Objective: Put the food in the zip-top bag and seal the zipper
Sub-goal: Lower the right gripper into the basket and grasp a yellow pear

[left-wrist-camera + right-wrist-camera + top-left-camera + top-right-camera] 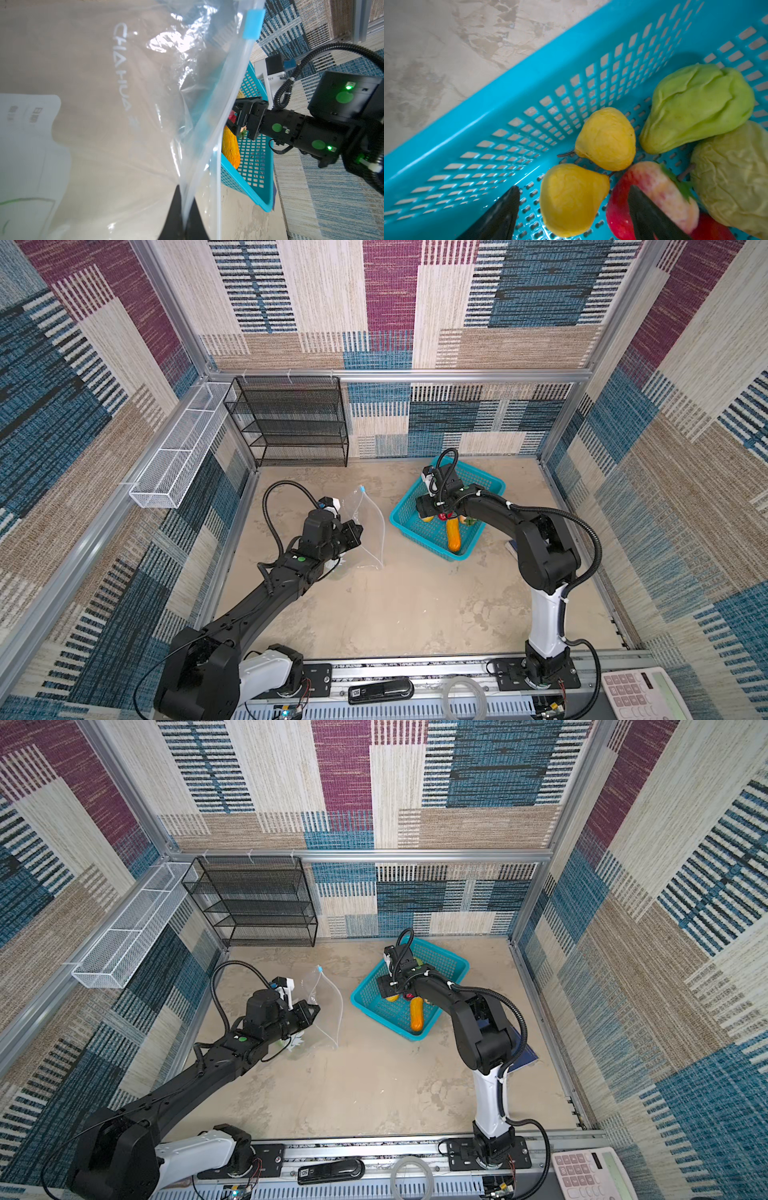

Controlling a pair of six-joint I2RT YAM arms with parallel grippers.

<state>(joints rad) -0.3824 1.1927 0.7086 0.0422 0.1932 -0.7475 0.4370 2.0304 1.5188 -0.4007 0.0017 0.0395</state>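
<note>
1. The left fingers [175,209] are squeezing together on the zipper [228,83]. The zipper is the thin clear strip at the rim of the zip-top bag [104,104].
2. They are holding that part of the rim up off the bench [415,605]. In both top views the bag's mouth is looking open, like a loop facing the turquoise basket [490,485].
3. The light-blue slider [253,24] is sitting at the far end of the zipper, well away from the left fingers.
4. The rest of the bag is lying on the bench just beside the basket, on its left in both top views. Its white label patch [31,135] is showing through the plastic.
5. The right fingers [645,216] are reaching down into the basket. They are standing wide apart but are starting to close.
6. A yellow pear [571,199] is sitting between them. One finger is hanging over a red-and-pink fruit [654,187], and I cannot tell if it is touching.
7. More toys are lying in the basket too:
   - a second yellow pear [606,139]
   - a bumpy green vegetable [695,108]
   - a pale yellow-green one [733,176]
   - a long orange-yellow one [454,537]
</note>
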